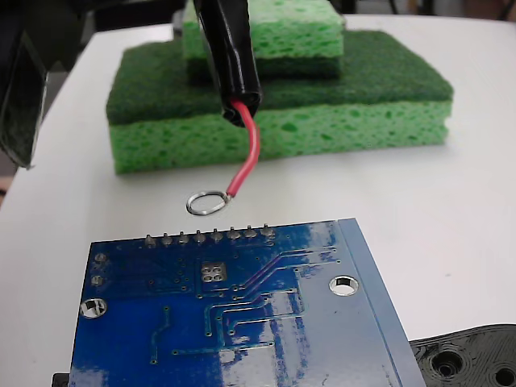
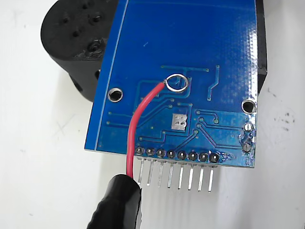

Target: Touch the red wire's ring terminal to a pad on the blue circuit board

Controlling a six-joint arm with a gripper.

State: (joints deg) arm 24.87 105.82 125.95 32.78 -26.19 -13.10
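Observation:
The blue circuit board [image 1: 242, 322] lies flat at the front of the fixed view, its row of grey pins on the far edge. Its small silvery pad [image 1: 212, 272] sits just inside that row. The red wire [image 1: 248, 157] curves down out of a black sleeve [image 1: 234, 56] and ends in the ring terminal [image 1: 208, 202], which hangs in the air past the pin edge, clear of the pad. In the wrist view the ring terminal [image 2: 175, 82] shows over the blue circuit board [image 2: 200, 43], beyond the pad [image 2: 178, 122]. The sleeve runs out of frame, and one of the gripper's fingers shows at the left edge of the fixed view.
Stacked green sponges [image 1: 282, 113] stand on the white table [image 1: 451, 210] behind the wire. A black plastic part with holes [image 1: 472, 359] lies at the board's corner, also seen as the black part [image 2: 76, 33] in the wrist view. A dark bulk [image 1: 24, 81] fills the upper left.

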